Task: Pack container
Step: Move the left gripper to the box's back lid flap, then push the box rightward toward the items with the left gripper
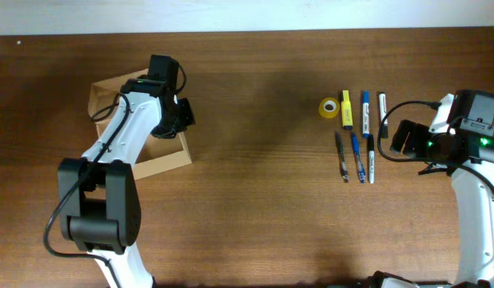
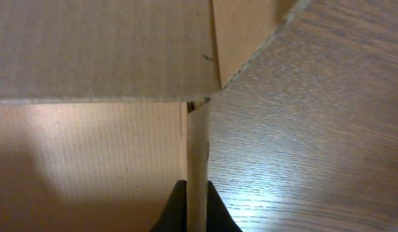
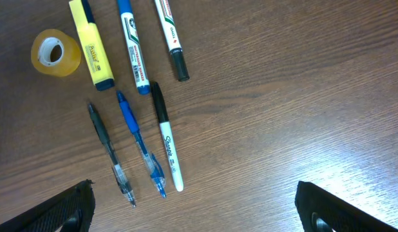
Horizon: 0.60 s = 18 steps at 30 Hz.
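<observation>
Overhead, the container (image 1: 161,166) is seen at the upper left of the frame, with the left gripper (image 1: 181,114) set at its right wall, probably to shift it across the table. Only in the left wrist view is that wall shown pinched between the jaws. In the right wrist view the right gripper (image 3: 198,209) is held spread wide above the pens (image 3: 138,138), likely for a first pick.
</observation>
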{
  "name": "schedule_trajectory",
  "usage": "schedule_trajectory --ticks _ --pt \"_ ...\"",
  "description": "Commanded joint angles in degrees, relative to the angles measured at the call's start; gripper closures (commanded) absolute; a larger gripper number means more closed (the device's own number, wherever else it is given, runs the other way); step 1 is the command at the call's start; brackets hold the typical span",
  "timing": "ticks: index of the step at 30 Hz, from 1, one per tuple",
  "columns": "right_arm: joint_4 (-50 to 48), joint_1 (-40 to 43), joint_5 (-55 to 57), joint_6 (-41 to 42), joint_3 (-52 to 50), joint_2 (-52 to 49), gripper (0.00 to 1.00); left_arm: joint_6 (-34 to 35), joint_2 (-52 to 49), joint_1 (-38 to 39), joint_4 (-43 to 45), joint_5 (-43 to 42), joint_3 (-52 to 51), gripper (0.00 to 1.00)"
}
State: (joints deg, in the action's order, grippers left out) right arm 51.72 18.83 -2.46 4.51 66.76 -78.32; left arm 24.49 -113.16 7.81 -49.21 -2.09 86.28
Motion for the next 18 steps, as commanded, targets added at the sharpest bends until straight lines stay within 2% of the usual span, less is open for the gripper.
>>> schedule_trajectory --ticks 1,6,12,18 --pt "-0.02 0.42 0.11 -0.02 1.40 0.04 0.01 0.28 -0.61 0.20 0.17 -5.68 1.60 0.98" --pt "-0.02 0.42 0.11 -0.04 1.40 0.04 0.01 0.39 -0.61 1.66 -6.21 -4.04 7.30 0.98" --pt "-0.02 0.44 0.55 -0.07 1.40 0.04 0.01 0.59 -0.61 8.24 -17.03 3.72 22.21 0.98" --pt "0.46 1.68 6.80 0.61 1.40 0.07 0.01 1.70 -0.61 16.11 -19.30 4.72 29.73 0.98"
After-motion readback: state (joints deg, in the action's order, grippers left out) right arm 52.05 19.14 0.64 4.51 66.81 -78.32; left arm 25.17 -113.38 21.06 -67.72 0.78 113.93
